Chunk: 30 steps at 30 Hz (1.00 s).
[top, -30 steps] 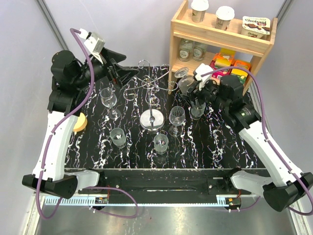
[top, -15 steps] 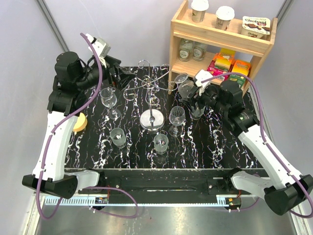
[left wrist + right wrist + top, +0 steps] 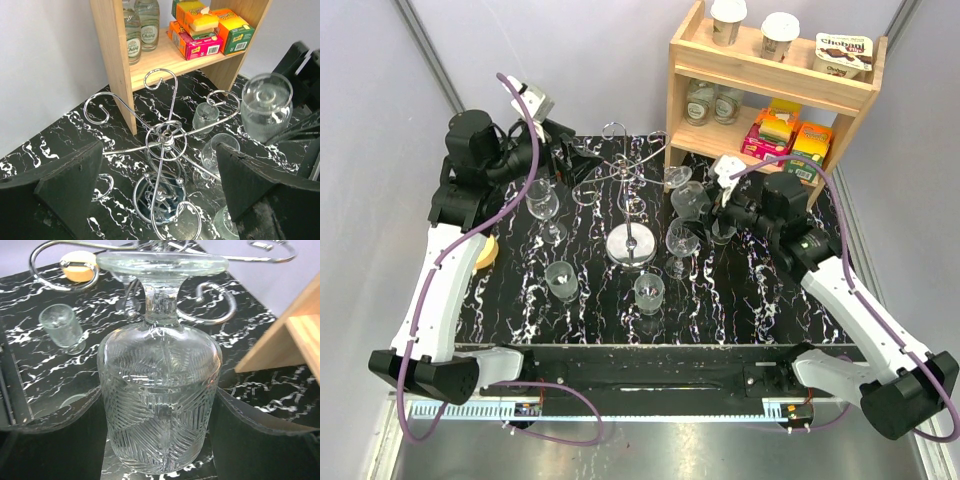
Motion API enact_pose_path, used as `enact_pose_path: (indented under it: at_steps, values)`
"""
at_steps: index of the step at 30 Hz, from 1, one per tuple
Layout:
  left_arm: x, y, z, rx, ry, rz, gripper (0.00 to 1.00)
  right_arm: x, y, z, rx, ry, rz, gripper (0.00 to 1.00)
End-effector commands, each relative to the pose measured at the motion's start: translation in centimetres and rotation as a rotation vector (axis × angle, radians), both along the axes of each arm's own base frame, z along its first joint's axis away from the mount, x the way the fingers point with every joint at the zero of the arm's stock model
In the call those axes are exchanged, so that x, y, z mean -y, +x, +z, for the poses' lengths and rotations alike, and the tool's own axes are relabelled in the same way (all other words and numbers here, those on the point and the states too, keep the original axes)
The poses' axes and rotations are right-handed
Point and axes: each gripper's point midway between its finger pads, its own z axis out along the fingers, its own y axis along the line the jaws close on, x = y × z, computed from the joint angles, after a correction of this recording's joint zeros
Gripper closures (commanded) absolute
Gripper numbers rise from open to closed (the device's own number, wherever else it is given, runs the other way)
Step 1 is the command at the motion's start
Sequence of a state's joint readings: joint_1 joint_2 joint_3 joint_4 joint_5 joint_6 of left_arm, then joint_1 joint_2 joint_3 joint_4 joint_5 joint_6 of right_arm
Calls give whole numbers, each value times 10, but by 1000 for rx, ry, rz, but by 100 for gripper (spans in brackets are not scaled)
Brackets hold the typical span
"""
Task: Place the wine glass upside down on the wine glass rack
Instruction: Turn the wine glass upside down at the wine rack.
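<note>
The wine glass rack (image 3: 631, 203) is a shiny wire stand with a round disc base at the middle back of the black marbled table. My right gripper (image 3: 705, 207) is shut on a ribbed wine glass (image 3: 690, 199) held upside down, foot up, just right of the rack's arms. In the right wrist view the glass (image 3: 159, 405) fills the space between my fingers, its foot level with a curled arm (image 3: 212, 315). My left gripper (image 3: 574, 160) is open and empty at the rack's back left. In the left wrist view the rack (image 3: 165, 137) sits between its wide jaws, with the held glass (image 3: 266, 107) at right.
Other glasses stand on the table: one left of the rack (image 3: 542, 200), two in front (image 3: 561, 279) (image 3: 649, 291), two right of the base (image 3: 681, 238). A wooden shelf unit (image 3: 685, 100) with jars and boxes is at the back right. A yellow round object (image 3: 486, 250) lies at the left edge.
My right gripper has carried the upside-down glass left and slightly down, closer to the rack. My left arm has shifted down, at the rack's back left.
</note>
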<state>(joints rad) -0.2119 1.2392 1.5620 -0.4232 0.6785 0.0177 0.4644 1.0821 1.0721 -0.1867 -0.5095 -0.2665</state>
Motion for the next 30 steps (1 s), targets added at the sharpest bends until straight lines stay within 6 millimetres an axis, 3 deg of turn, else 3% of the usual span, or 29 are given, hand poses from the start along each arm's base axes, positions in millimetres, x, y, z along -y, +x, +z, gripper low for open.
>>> enact_pose_path:
  at_steps: [1,19,30]
  values:
    - [5,-2,25,74,-50,-25,1,-19,-13,31,99,136,128,100]
    - [0,0,22,80,-42,5,1,-64,-17,12,71,237,233,100]
    - [-8,14,18,92,-9,72,1,-85,-11,2,64,256,244,100]
